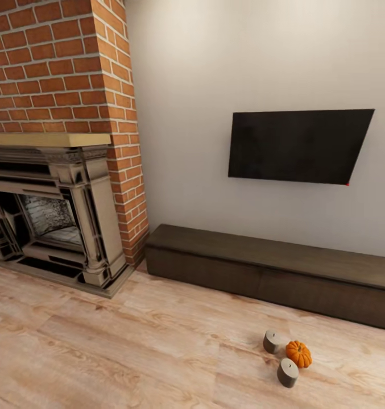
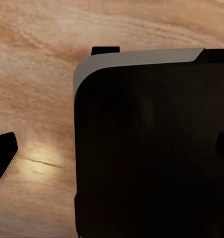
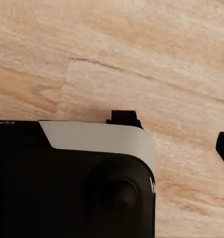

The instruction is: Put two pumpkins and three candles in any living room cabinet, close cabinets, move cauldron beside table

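Orange pumpkin (image 1: 298, 353) before you between two grey candles (image 1: 272, 341) (image 1: 288, 372) on the wood floor (image 1: 129, 346), dark cabinet (image 1: 272, 272) shut behind, left claw open, right claw's state impossible to tell.

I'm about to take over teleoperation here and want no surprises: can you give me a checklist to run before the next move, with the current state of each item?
1. Pumpkin located: ok, one lies on the wood floor in front of the cabinet.
2. Second pumpkin located: not ok, just one seen.
3. Candles found: not ok, two candles stand beside the pumpkin; the third is unaccounted for.
4. Cabinet closed: ok, its fronts look flush; it must be opened before loading.
5. Path to the items: ok, bare floor lies between the robot and them.
6. End effector state: left claw open, right cannot tell; the wrist views show dark robot bodywork over floor, both fingers only in the left one.
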Tool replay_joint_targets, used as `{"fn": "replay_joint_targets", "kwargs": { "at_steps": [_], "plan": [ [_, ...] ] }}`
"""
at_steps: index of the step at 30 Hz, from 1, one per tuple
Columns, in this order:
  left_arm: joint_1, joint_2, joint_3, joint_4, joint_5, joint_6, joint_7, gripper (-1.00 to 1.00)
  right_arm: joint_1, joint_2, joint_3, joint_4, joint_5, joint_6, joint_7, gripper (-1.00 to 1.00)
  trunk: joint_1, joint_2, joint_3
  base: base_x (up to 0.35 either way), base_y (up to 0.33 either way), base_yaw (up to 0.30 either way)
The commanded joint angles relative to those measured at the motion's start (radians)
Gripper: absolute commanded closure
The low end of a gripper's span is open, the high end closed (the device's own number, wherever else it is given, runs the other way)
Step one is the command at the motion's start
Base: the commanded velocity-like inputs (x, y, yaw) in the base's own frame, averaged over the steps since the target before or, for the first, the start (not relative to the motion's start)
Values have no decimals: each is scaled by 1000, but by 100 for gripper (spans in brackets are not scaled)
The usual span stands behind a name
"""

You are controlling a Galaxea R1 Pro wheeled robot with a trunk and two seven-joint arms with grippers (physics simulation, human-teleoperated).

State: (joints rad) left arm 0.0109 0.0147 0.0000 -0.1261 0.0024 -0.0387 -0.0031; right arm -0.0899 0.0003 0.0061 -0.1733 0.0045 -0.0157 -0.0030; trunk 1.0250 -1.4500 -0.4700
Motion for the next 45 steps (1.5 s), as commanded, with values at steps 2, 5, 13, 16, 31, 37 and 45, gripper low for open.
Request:
{"fn": "replay_joint_targets", "kwargs": {
  "at_steps": [2,5,13,16,31,37,45],
  "plan": [
    [0,0,0,-1,0,0,0,-100,0,1,0,0,0,0,0,-100,0,0,0,307,0,-3],
    [0,1,0,-1,1,0,0,-100,0,1,0,0,0,0,0,-100,0,0,0,318,0,-1],
    [0,1,0,-1,1,-1,0,-100,0,3,0,0,0,-1,-4,-100,0,0,0,323,0,177],
    [0,1,0,-1,1,-1,0,-100,0,3,0,0,0,-1,-5,-100,0,0,0,324,0,278],
    [0,1,0,0,0,-1,0,-100,0,1,-1,0,-4,13,-8,-100,0,0,-19,177,0,173],
    [0,1,0,-1,-1,-1,0,-100,0,2,-1,0,-3,13,-8,-100,0,0,-28,0,0,120],
    [0,1,0,-1,-1,-1,0,-100,0,2,-1,0,-3,13,-8,-100,0,0,-41,19,0,114]
  ]
}}
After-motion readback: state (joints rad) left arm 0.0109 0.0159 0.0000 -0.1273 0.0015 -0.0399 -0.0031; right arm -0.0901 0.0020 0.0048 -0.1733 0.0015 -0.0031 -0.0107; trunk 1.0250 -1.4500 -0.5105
